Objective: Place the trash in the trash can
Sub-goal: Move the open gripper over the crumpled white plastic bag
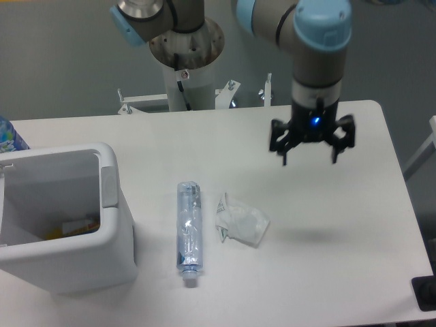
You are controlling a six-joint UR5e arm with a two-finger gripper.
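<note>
Camera view, fixed, looking down on a white table (327, 272). Two bits of trash out in the middle. Bottle (189, 233): clear w/ bluish tint, squashed flat, long, lying lengthwise away from the camera, cap end nearest the front edge. Wrapper (240, 221): whitish, see-through, crumpled into a lump, some dark print on its left edge, just right of the bottle, narrow gap between them, not touching. One of each, so 2 pieces.

Bin (65, 272): one, white, rectangular w/ rounded corners, thick rim, grey tab on the side facing the bottle. Sits at front left, near the bottle but apart. Inside, something yellow and white at the bottom, can't tell what.

Gripper (310, 151): one, up in the air over the right half of the table, pointing down, blue light glowing on its body. Fingers spread wide, nothing between them. It's up and to the right of the wrapper, well apart, with a faint shadow on the table below it.

Blue-labelled item (8, 136) peeks in at far left edge, behind the bin.
</note>
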